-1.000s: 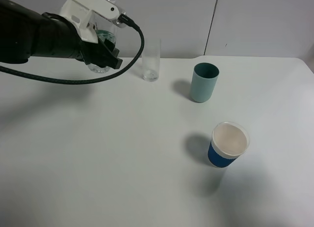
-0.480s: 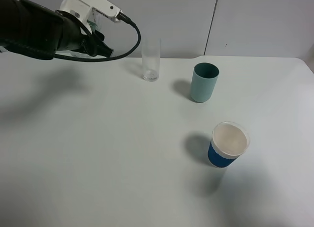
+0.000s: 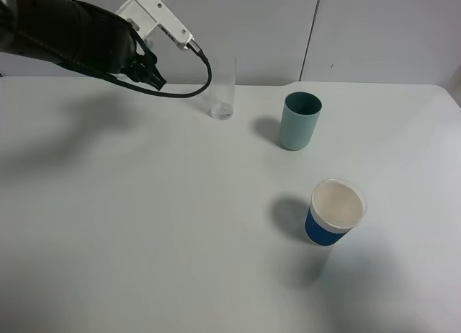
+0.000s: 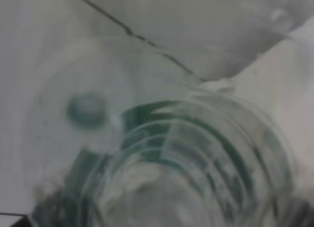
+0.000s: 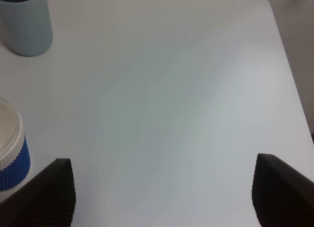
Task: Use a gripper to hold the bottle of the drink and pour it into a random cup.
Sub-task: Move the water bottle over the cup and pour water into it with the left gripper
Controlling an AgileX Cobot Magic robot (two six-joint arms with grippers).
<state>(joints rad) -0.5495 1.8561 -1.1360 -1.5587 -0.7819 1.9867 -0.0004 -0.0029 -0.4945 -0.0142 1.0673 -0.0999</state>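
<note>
Clamping the bottle (image 4: 189, 160), the left gripper (image 3: 128, 50) hovers near the glass (image 3: 222, 88) (teal cup (image 3: 299, 122) beyond).

bottle (image 4: 196, 153): clear, ribbed, green label, blurred close-up | glass (image 3: 222, 88): tall, clear, straight-sided, upright, far back

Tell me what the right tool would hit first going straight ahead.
Likely just the bare table; the blue cup and green cup sit off to one side of where the right tool points. Depth is unclear.
</note>
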